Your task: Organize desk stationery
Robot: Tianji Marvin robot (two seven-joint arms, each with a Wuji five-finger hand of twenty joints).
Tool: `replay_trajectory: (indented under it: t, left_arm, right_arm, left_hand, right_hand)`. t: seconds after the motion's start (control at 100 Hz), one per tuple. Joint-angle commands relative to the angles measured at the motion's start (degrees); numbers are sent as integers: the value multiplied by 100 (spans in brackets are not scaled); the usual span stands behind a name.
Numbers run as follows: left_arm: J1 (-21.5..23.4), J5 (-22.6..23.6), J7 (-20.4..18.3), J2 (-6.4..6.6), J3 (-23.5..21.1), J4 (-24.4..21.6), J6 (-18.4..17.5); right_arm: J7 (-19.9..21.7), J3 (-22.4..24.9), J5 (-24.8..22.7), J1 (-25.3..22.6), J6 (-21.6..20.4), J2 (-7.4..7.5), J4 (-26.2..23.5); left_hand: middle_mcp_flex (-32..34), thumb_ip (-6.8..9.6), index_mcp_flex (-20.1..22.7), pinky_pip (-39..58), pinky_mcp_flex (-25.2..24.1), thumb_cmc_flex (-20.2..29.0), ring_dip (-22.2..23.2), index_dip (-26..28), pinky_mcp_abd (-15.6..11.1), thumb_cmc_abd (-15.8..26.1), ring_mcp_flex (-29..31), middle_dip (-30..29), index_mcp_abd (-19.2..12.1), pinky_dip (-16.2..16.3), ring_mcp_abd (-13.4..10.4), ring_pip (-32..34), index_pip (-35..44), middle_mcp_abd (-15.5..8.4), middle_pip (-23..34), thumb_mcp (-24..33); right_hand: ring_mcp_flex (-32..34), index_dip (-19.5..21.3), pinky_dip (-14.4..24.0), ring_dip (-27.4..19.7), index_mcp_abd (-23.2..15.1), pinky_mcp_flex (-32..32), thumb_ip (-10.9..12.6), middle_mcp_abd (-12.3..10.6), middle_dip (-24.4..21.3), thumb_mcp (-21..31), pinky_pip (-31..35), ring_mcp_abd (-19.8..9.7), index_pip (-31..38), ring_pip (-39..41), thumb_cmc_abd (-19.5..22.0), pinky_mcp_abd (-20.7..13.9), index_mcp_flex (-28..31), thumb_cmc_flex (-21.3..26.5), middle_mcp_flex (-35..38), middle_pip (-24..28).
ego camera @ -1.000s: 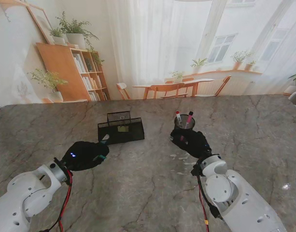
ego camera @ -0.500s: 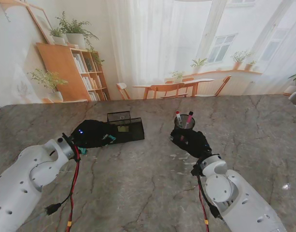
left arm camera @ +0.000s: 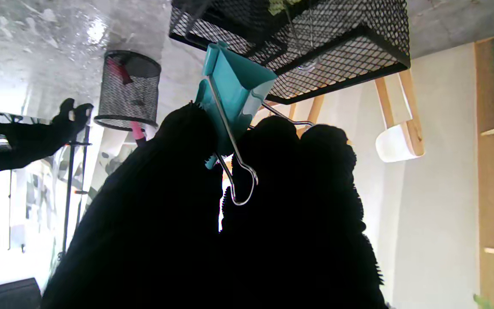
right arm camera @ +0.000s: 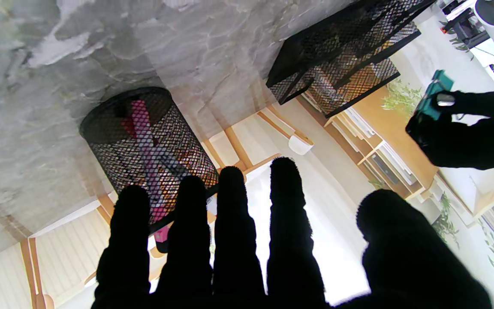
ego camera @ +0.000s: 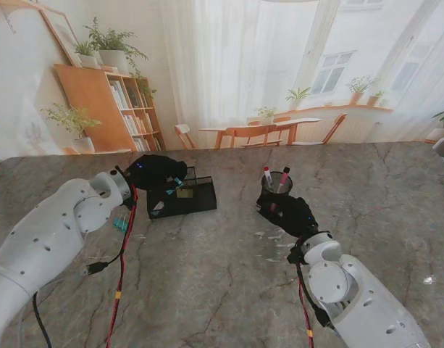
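Left hand [ego camera: 158,171] fingers clamped on teal binder clip [left arm camera: 232,88], poised over mesh organizer [ego camera: 182,198]; right hand [ego camera: 287,214], fingers spread, empty, beside pen cup [ego camera: 277,184].

Grey marbled bench [ego camera: 229,290] fills the near field, pale veins across it, a few small white flecks near the middle. Backdrop behind: wooden bookshelf [ego camera: 109,109] with potted plants [ego camera: 106,45] at left, table and chairs [ego camera: 261,132] under a curtained window [ego camera: 337,69].
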Motion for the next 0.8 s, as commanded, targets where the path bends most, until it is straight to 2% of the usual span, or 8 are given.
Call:
replay_trajectory:
  t: [0.0,0.21,0.26,0.43,0.63,0.72,0.79]
  left_arm:
    - [-294,-61,82,-137,110,169,41]
    - [-1417,-568,516,-408,1340,1547,-33]
    - [-1664,-732,647,-515,1638,1904,-44]
    - [-2447,-1260,1142,-996,2663,3203,-238]
    - [-2788,-1749,1371,-1496,3313,4198,-471]
    - [-2835,-1848,1407,-1621,3520,4457,-587]
    - [-2817,-1914,1374,-1663,3559,4531,-601]
  right_arm:
    - [100,7,-8,-16,23,4,-3]
    - [135,17,-9,-22,71,10,-14]
    - [140,20,-14,-22,83,11,-17]
    - [172,24,-27,-23,120,18,-31]
    - [173,41,-37,-32,139,19,-42]
    - [154,59,-46,-47,144,18,-51]
    - [133,74,-57,-58,144,16,-57]
  left_hand:
    - [47,257,-184,-23,130,577,56,-28,-798,38,-250,160,18,206,-229,71,260,-197,464,381]
    - [2,272,-224,-57,105,695,53,-107,-813,104,-304,140,20,208,-193,62,297,-190,476,218]
    - [-14,281,-228,-56,114,700,49,-114,-817,106,-307,134,28,209,-187,63,298,-184,470,207]
    - [-56,291,-249,-66,107,735,40,-142,-832,130,-327,129,35,206,-173,72,296,-172,466,163]
    - [-74,288,-255,-73,107,760,24,-166,-831,131,-336,112,25,203,-164,71,305,-169,461,98]
    - [-86,271,-255,-83,96,790,8,-187,-824,159,-349,92,6,199,-162,59,299,-187,441,40]
    - [-85,263,-254,-87,95,805,2,-201,-823,166,-351,88,-18,198,-164,57,289,-193,438,9]
  right_hand:
    - [11,108,-59,3,-4,-90,-100,30,61,-147,43,9,27,-11,151,0,110,18,26,99]
    - [0,109,-58,2,-4,-95,-100,29,60,-146,43,11,27,-15,149,-4,108,19,26,98]
    - [8,109,-58,4,1,-95,-101,26,61,-147,43,12,28,-10,149,-4,113,18,29,100]
    - [6,107,-58,4,-6,-100,-101,32,61,-148,41,7,24,-10,147,-2,104,15,27,100]
    - [10,109,-58,5,-6,-99,-101,42,62,-147,41,1,28,-8,143,-6,111,15,29,101]
    - [0,108,-58,3,-5,-100,-101,41,61,-146,40,10,25,-12,148,-4,105,16,25,99]
    - [3,109,-57,4,0,-98,-101,40,61,-146,43,6,28,-10,147,-2,112,17,26,99]
